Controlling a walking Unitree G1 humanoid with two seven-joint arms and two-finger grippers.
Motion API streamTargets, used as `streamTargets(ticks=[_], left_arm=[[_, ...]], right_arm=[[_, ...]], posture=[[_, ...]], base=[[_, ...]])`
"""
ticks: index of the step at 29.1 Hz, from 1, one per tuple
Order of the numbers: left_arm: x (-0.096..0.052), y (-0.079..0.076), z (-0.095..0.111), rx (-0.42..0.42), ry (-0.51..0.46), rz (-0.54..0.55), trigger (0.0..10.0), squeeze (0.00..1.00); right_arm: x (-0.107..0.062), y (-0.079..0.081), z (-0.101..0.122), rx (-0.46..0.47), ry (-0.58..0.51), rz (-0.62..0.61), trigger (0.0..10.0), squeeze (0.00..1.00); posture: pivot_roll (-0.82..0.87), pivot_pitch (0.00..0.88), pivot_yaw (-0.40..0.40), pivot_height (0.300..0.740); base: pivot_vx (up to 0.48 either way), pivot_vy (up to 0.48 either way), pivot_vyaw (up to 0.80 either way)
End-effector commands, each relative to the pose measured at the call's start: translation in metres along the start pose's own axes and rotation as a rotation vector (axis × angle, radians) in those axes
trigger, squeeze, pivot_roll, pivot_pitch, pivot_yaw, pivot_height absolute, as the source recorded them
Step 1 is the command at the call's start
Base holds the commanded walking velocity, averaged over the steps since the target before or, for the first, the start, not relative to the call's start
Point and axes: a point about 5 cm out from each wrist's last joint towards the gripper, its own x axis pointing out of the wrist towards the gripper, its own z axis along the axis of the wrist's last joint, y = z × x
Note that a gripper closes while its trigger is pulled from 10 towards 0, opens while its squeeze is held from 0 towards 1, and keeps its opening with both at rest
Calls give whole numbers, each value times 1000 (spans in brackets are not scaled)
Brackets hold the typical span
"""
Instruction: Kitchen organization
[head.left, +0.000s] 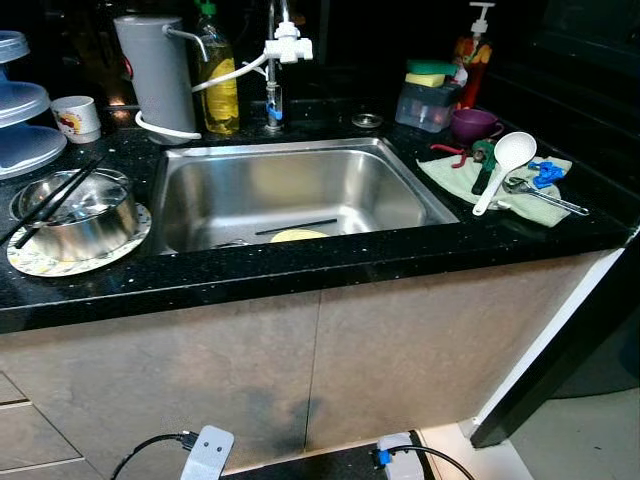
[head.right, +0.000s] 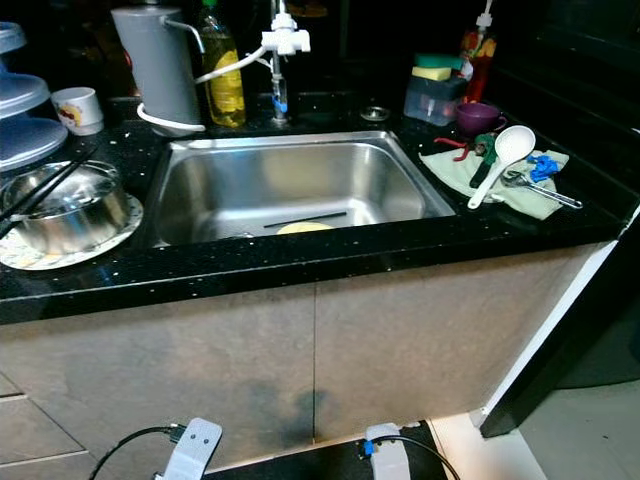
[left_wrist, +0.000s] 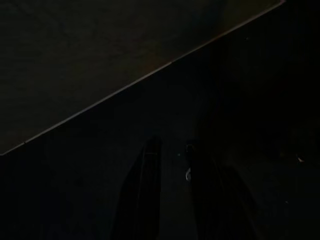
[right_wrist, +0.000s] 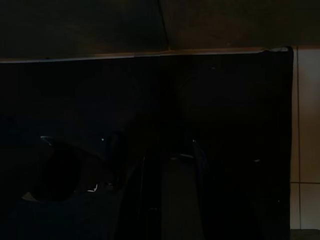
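A steel sink (head.left: 290, 190) is seen set in a black counter (head.left: 300, 265); a yellow plate (head.left: 298, 236) lies in it at 6 o'clock. A white spoon (head.left: 503, 163) rests on a green cloth (head.left: 455, 178) at 3 o'clock. A steel bowl (head.left: 75, 215) sits at 9 o'clock. The left gripper (left_wrist: 170, 165) and right gripper (right_wrist: 167, 165) are recorded hanging in shade, fingers apart.

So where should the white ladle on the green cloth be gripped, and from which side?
Judging by its pose, grip the white ladle mid-handle from above, jaws across the handle. The handle slopes down toward the counter edge, free of neighbours, while the bowl rests beside the pliers on the cloth.
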Motion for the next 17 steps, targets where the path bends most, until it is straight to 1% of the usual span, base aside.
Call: streamTargets(ticks=[1,17], left_arm=[[-1,0,-5,-1,11,-5,10000,0],[1,2,-3,-8,-2,-3,10000,0]], right_arm=[[0,2,-2,4,3,6,10000,0],[1,3,-2,6,-2,10,10000,0]], posture=[[-23,89,-37,740],[-23,89,-37,740]], base=[[0,345,0],[0,369,0]])
